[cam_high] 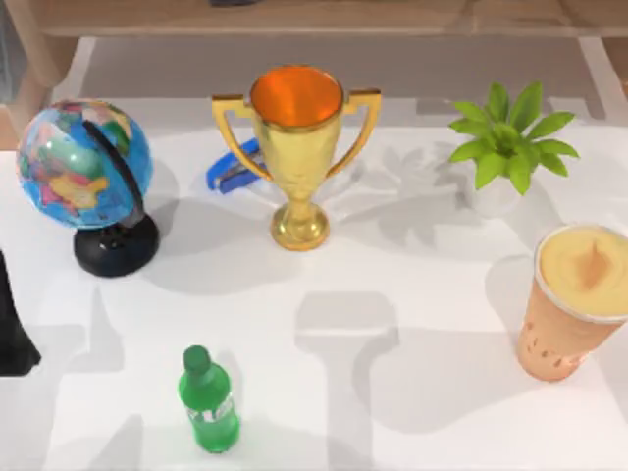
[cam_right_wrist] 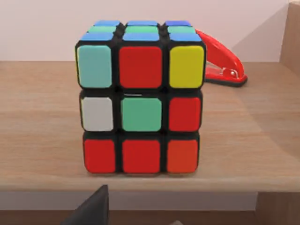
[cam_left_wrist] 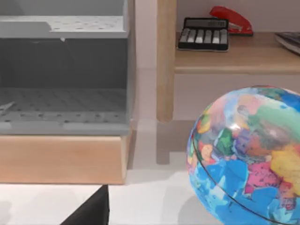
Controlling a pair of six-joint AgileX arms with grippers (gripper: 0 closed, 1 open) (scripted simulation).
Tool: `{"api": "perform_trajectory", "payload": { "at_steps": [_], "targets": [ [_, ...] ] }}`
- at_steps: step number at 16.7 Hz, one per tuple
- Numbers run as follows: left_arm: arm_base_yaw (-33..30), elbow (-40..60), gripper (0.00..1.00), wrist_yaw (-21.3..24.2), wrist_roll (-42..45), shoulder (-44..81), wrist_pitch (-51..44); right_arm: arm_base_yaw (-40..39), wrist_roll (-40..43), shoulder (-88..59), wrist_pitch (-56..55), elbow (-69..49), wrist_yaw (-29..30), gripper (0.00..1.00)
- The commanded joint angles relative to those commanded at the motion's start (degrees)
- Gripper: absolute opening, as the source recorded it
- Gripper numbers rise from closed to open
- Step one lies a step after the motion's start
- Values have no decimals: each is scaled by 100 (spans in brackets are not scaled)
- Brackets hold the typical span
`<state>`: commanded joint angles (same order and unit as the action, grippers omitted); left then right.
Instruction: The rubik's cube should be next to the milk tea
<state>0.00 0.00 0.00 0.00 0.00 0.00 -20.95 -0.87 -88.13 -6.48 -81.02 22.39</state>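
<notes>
The rubik's cube (cam_right_wrist: pixel 140 96) stands upright on a wooden shelf (cam_right_wrist: pixel 42 126), close in front of my right wrist camera. Its facing side shows mostly red stickers, with green in the middle. A dark part of my right gripper (cam_right_wrist: pixel 91 210) pokes in below the shelf edge, short of the cube. The milk tea (cam_high: pixel 579 299), a peach-orange cup with a creamy drink, stands on the white table at its right edge. My left arm (cam_high: pixel 12 329) is a black shape at the table's left edge, and a dark part of its gripper (cam_left_wrist: pixel 91 211) sits near the globe.
A globe (cam_high: pixel 86 167) stands at the back left, a gold trophy (cam_high: pixel 297 147) in the middle and a blue stapler (cam_high: pixel 231 172) behind it. A potted plant (cam_high: pixel 507 147) is at back right, a green bottle (cam_high: pixel 208 400) at front left. A red stapler (cam_right_wrist: pixel 220 58) lies behind the cube.
</notes>
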Motion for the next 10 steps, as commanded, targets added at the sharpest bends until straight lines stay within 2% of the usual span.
{"api": "perform_trajectory", "payload": {
  "at_steps": [4,10],
  "targets": [
    [0,0,100,0,0,0,0,-228,-9,-932,-71,-881,244,100],
    [0,0,100,0,0,0,0,-229,-11,-1027,-75,-960,263,100]
  ]
}}
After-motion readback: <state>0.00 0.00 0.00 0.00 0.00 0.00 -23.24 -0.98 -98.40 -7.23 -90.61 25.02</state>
